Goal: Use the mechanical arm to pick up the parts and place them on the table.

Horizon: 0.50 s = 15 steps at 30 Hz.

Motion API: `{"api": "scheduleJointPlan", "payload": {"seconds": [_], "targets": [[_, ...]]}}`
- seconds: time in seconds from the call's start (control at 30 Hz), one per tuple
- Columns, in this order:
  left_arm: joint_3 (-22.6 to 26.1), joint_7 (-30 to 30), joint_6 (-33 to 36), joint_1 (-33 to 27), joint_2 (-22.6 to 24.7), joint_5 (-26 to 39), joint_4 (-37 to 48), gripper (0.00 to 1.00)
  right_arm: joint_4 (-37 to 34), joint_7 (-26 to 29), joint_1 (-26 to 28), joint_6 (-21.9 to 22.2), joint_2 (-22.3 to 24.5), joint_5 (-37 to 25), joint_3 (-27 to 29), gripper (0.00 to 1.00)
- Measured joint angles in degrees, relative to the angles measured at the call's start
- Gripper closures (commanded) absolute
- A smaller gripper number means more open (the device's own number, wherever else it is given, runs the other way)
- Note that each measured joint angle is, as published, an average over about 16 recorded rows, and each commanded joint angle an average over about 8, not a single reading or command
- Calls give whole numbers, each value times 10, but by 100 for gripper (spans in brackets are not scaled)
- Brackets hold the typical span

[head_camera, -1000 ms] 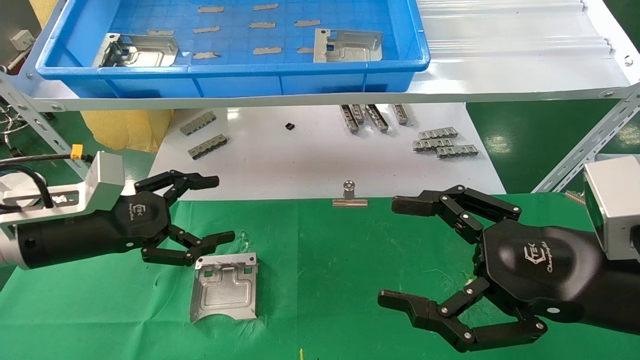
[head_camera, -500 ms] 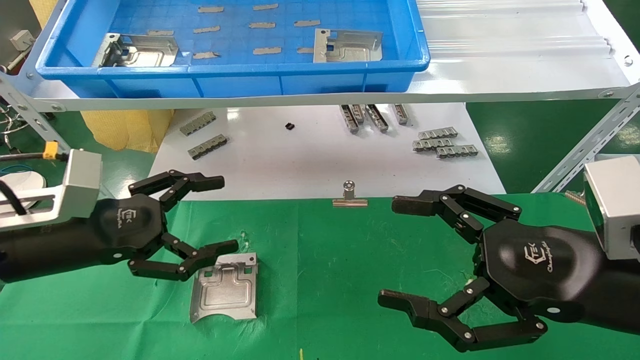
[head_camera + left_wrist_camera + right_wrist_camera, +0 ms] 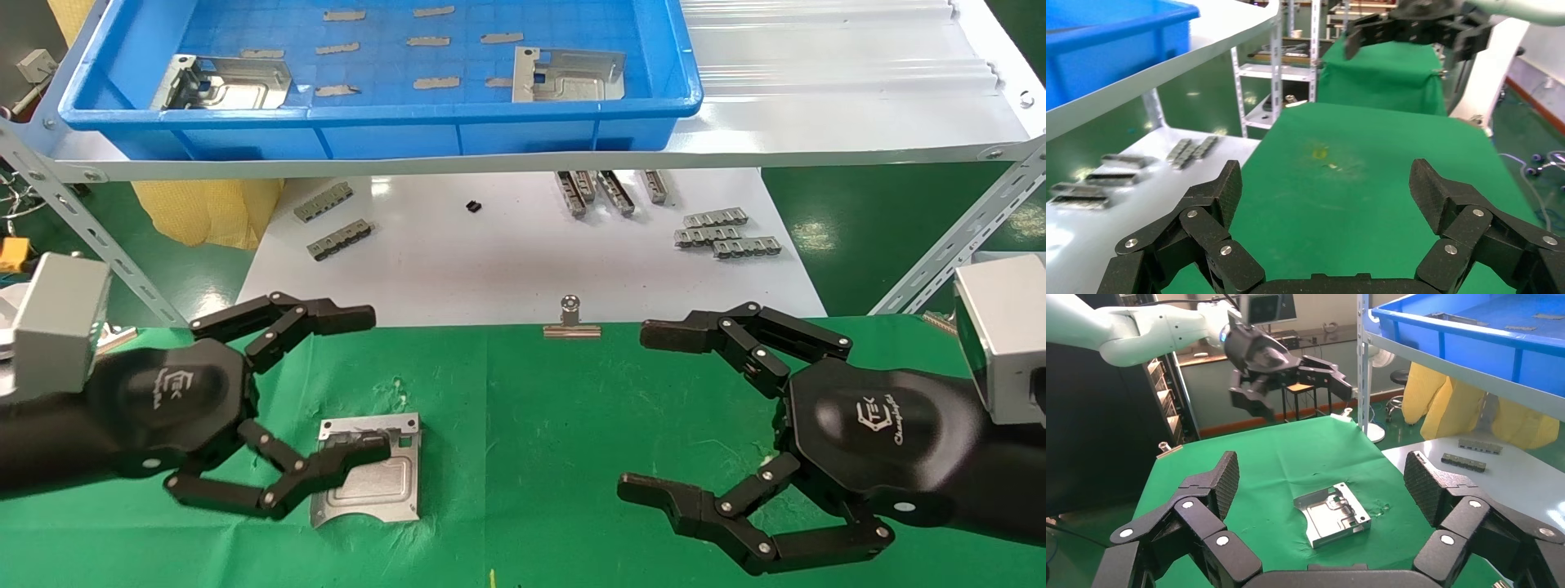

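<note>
One silvery part [image 3: 377, 488] lies flat on the green table [image 3: 531, 425], left of centre; it also shows in the right wrist view [image 3: 1332, 512]. Two more parts [image 3: 225, 82] [image 3: 568, 73] lie in the blue tray. My left gripper [image 3: 372, 382] is open and empty. It hangs above the table over the part's near-left edge, and its lower finger [image 3: 327, 469] overlaps the part in the head view. It also shows in the right wrist view [image 3: 1303, 395], clear of the cloth. My right gripper [image 3: 639, 411] is open and empty over the table's right side. The part is out of the left wrist view.
The blue tray [image 3: 392, 131] sits on a raised white shelf. A glossy white board [image 3: 523, 261] behind the cloth holds grey notched strips [image 3: 723, 233]. A silver binder clip [image 3: 571, 320] sits at the cloth's far edge. Angled shelf struts [image 3: 956, 245] stand at both sides.
My left gripper has risen and shifted over the table, staying open; its lower finger now overlaps the part on the cloth. The part and the right arm have not moved.
</note>
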Motion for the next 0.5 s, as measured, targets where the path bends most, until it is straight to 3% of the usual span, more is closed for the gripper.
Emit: {"api": "scheduleJointPlan", "payload": {"seconds": [0.5], "targets": [[-56,-82,-12,67,-38,-32,-145,0,0,0,0,0,0,0,0,0]]}}
